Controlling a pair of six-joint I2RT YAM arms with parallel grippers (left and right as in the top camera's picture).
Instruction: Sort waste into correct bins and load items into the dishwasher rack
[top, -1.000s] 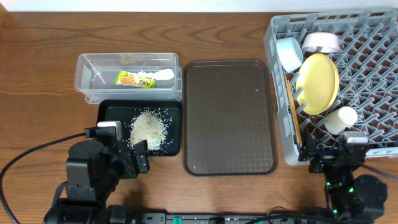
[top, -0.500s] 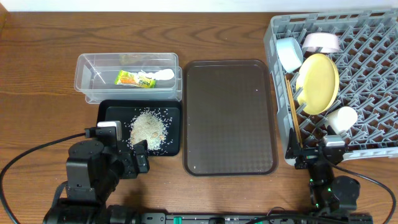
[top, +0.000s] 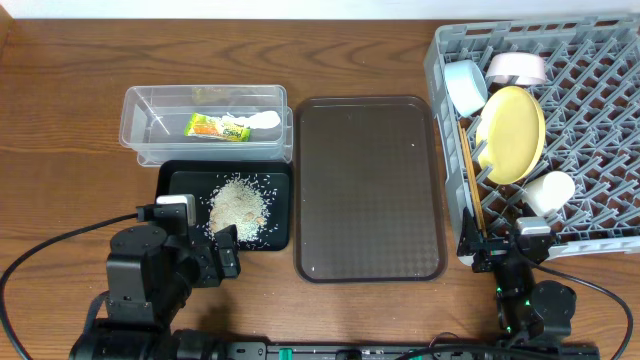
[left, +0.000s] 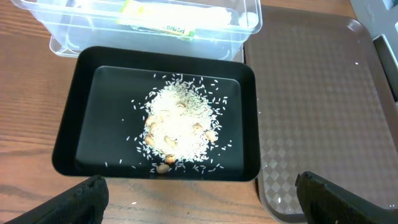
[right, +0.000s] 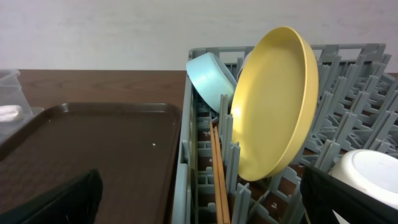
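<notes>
The clear tub (top: 140, 110) holds the green-and-orange wrapper (top: 217, 127) and white paper (top: 262, 119). The black tray (top: 180, 190) holds a pile of rice (top: 238, 205). The grey rack (top: 447, 150) holds the yellow plate (top: 511, 134), blue bowl (top: 465, 87), white bowl (top: 516, 68), white cup (top: 548, 192) and chopsticks (top: 473, 195). My left gripper (top: 222, 255) is open and empty just in front of the black tray (left: 81, 124). My right gripper (top: 508, 252) is open and empty at the rack's front left corner, facing the plate (right: 273, 99) and chopsticks (right: 217, 174).
A large dark brown serving tray (top: 368, 185) lies between the bins and the rack. A few rice grains lie on the wood in front of the black tray. The table's front edge is close behind both arms.
The right arm moved slightly left and down at the rack's front edge, then stayed still. The left arm has not moved.
</notes>
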